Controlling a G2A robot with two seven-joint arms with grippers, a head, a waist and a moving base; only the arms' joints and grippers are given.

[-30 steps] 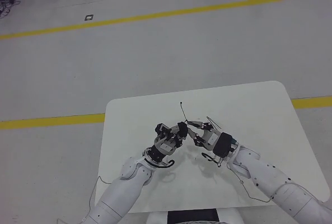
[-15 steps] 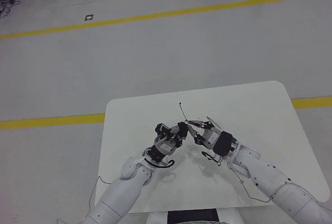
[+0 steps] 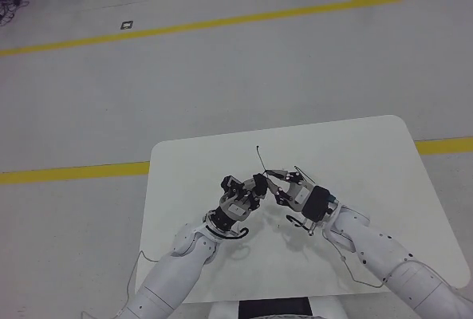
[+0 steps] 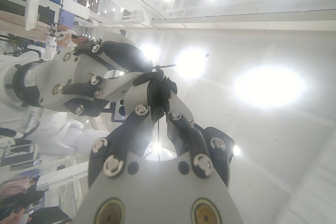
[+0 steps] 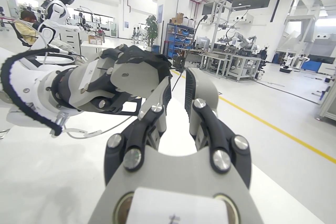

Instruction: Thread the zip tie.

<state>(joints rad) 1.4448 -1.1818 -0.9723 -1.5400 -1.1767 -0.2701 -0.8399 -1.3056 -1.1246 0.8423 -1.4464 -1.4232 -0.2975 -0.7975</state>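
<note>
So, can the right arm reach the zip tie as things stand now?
Probably yes. The left gripper holds the zip tie shut in its fingers, and the strip already runs between the right gripper's open fingers.

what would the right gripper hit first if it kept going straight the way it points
Probably the zip tie, which sits between its open fingers, then the left gripper holding it; depth is unclear.

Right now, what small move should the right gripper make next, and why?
Probably close the right gripper: its fingers stand apart with the zip tie running between them, while the left gripper pinches it.
</note>
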